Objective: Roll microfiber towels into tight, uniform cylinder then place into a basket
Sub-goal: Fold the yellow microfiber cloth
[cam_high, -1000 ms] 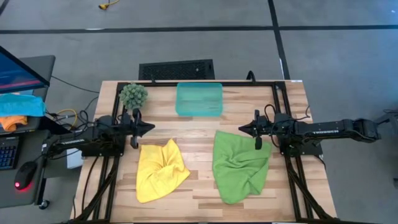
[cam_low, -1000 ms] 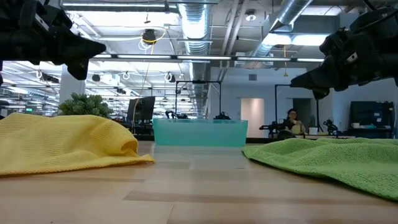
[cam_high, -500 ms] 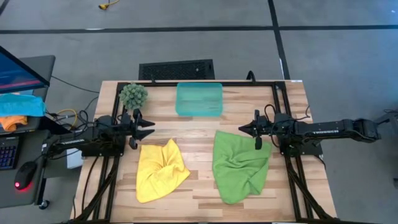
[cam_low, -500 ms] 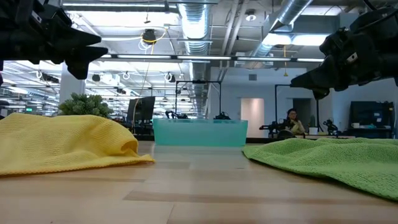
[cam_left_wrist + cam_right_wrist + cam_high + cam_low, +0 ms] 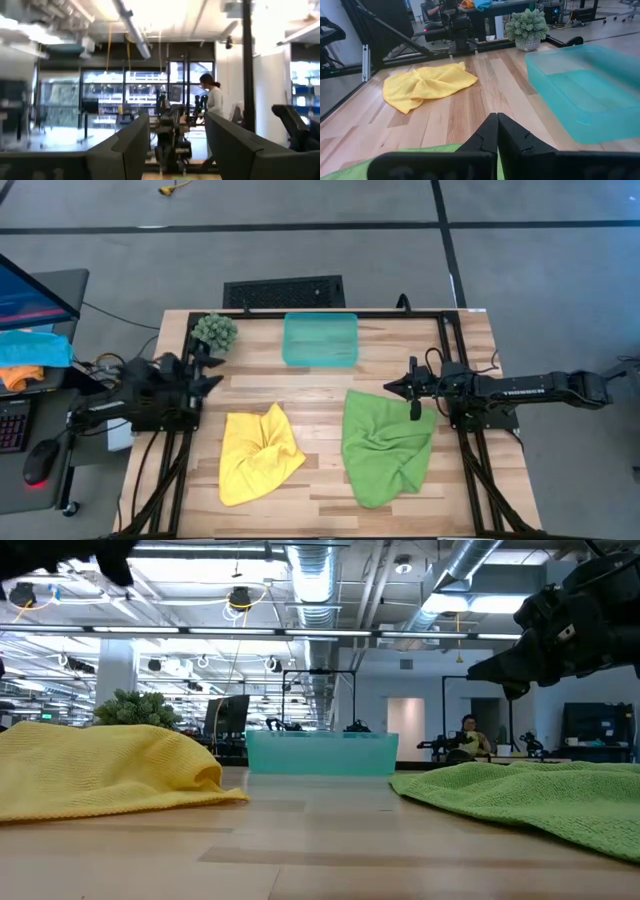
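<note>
The yellow towel (image 5: 258, 452) lies crumpled on the table's near left; it also shows in the right wrist view (image 5: 427, 82). The larger lime green towel (image 5: 385, 445) lies crumpled at the near right. The teal basket (image 5: 320, 338) stands at the far middle, with nothing in it. My left gripper (image 5: 212, 373) is open, raised above the table's left side, left of and beyond the yellow towel; its fingers (image 5: 125, 150) stand wide apart. My right gripper (image 5: 390, 389) is shut, hovering above the green towel's far edge, and touches nothing.
A fuzzy green plant (image 5: 214, 332) stands at the far left corner beside the left arm. Black frame rails run along both table sides. Cyan and orange cloths (image 5: 35, 350) lie on a desk off the table's left. Bare wood lies between the two towels (image 5: 320, 430).
My left gripper has opened, then drawn back toward the table's left edge and risen, tipping up until it looks out level over the room; it has mostly left the top of the low view. The right arm and both towels have kept still.
</note>
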### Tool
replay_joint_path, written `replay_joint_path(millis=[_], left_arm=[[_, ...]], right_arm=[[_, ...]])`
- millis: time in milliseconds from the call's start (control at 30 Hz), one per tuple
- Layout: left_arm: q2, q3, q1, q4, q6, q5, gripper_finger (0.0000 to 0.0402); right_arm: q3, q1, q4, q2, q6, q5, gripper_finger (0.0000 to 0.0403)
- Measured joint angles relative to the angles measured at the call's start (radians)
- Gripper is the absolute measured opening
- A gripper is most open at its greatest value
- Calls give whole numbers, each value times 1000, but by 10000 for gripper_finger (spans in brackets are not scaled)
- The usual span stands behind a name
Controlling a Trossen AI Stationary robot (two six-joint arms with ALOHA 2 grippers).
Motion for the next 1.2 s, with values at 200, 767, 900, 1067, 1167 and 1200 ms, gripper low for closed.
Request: replay_joint_path(millis=[200,767,900,1067,1167,1200], left_arm=[[165,244,0,-175,108,44,182],[643,533,-178,-853,58,12,182],[701,533,-328,-879,-56,-107,182],[786,533,-549,-905,-234,-276,182],[844,533,-680,-900,-341,-369,182],[865,533,-717,-898,-381,-389,182]], right_arm=[[0,0,0,0,0,0,29],[0,0,0,0,0,0,27],[0,0,0,0,0,0,29],[0,0,0,0,0,0,28],[0,0,0,0,0,0,27],[0,0,0,0,0,0,28]])
